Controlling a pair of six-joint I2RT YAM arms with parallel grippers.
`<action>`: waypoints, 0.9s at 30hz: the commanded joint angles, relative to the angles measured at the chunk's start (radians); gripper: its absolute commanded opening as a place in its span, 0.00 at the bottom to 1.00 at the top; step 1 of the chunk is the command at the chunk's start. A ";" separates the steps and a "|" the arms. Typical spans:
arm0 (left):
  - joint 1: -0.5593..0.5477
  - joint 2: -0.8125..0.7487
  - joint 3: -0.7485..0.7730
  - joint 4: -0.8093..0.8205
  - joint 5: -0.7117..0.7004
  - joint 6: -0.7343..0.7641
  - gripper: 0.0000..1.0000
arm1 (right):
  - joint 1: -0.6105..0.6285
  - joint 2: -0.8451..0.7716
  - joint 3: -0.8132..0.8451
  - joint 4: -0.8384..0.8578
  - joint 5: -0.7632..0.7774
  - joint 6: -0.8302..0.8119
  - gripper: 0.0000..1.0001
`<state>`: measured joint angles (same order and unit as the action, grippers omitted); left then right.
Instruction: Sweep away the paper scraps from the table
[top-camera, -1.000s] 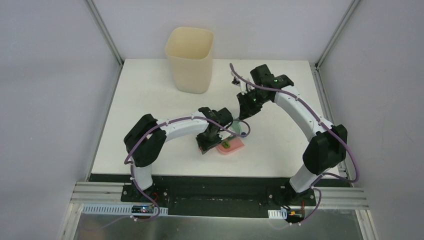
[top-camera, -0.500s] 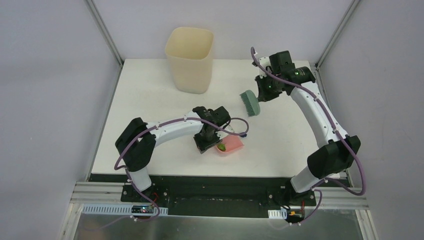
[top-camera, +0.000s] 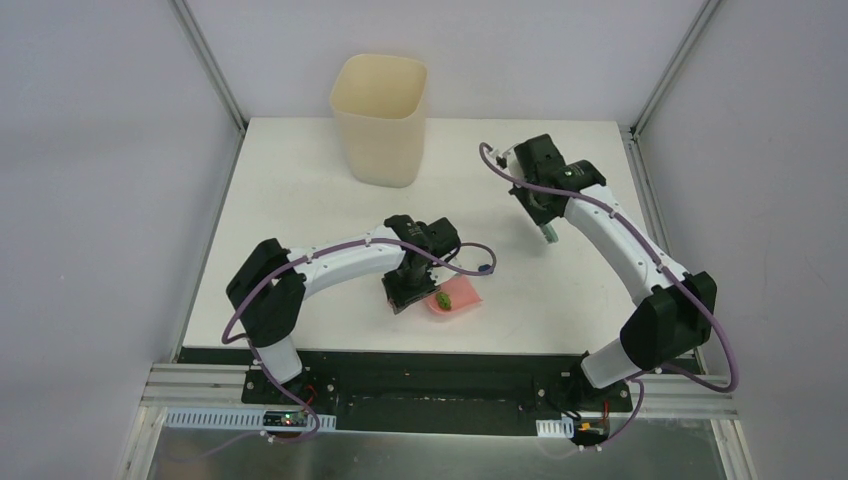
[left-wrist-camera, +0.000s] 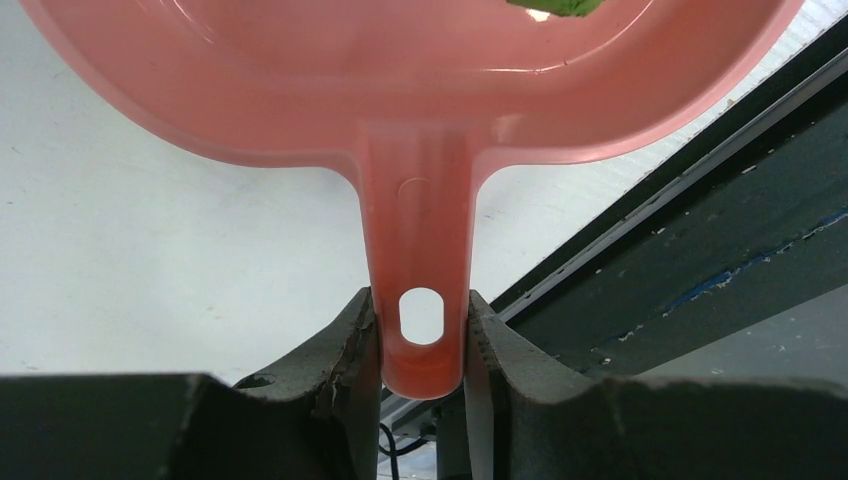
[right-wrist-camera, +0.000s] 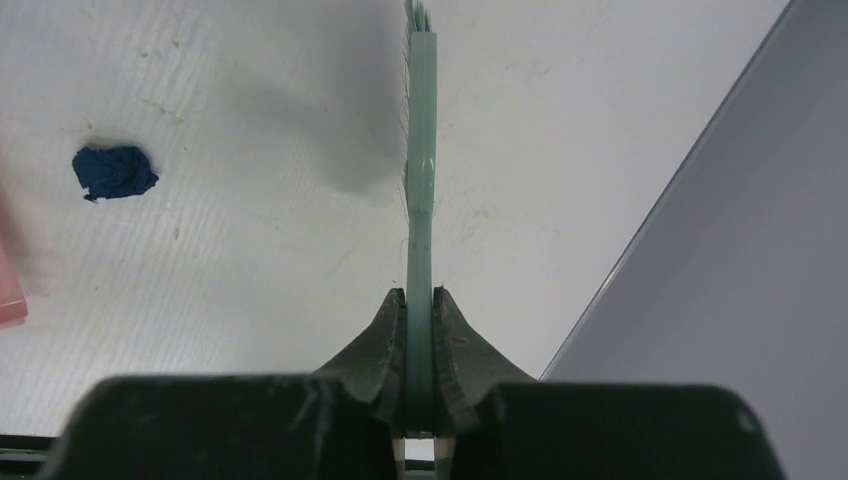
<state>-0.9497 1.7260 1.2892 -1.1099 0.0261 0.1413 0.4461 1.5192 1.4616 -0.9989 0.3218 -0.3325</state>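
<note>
The left jaws were closed narrow on the tail end of the pink dustpan's (left-wrist-camera: 418, 120) handle, one pressed to each side of its hanging hole. The pan spread away from them, and a green paper scrap (top-camera: 441, 297) lay inside it. Seen from above, the pan was at about 6 o'clock on the white bench (top-camera: 300, 200), near the front edge. The left arm (top-camera: 340, 255) curved in to it from 8 o'clock.

The right jaws were pinched tight on the thin handle of the teal brush (right-wrist-camera: 420, 150). In the wrist view the brush showed edge-on, running straight away from the jaws toward the bench top. I could not tell whether its far end touched the surface. The right arm (top-camera: 610, 230) held it over the 2 o'clock part of the bench, well apart from the pan.

A navy scrap (right-wrist-camera: 114, 172) lay on the bare bench at 8 o'clock from the brush, clear of it. A sliver of the pan's pink edge showed near it at 7 o'clock. The tall cream bin (top-camera: 380, 120) stood at 12 o'clock by the far edge.
</note>
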 joint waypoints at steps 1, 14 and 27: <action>-0.016 0.014 -0.001 0.011 -0.006 -0.013 0.00 | 0.012 -0.025 -0.058 0.027 -0.010 0.008 0.00; -0.021 0.131 0.031 0.047 0.005 0.012 0.00 | 0.020 -0.006 -0.094 -0.022 -0.473 0.119 0.00; -0.020 0.157 0.030 0.083 0.018 0.023 0.00 | -0.088 0.006 -0.043 -0.055 -0.935 0.240 0.00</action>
<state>-0.9627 1.8709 1.3010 -1.0725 0.0277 0.1467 0.4133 1.5379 1.3594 -1.0355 -0.4370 -0.1413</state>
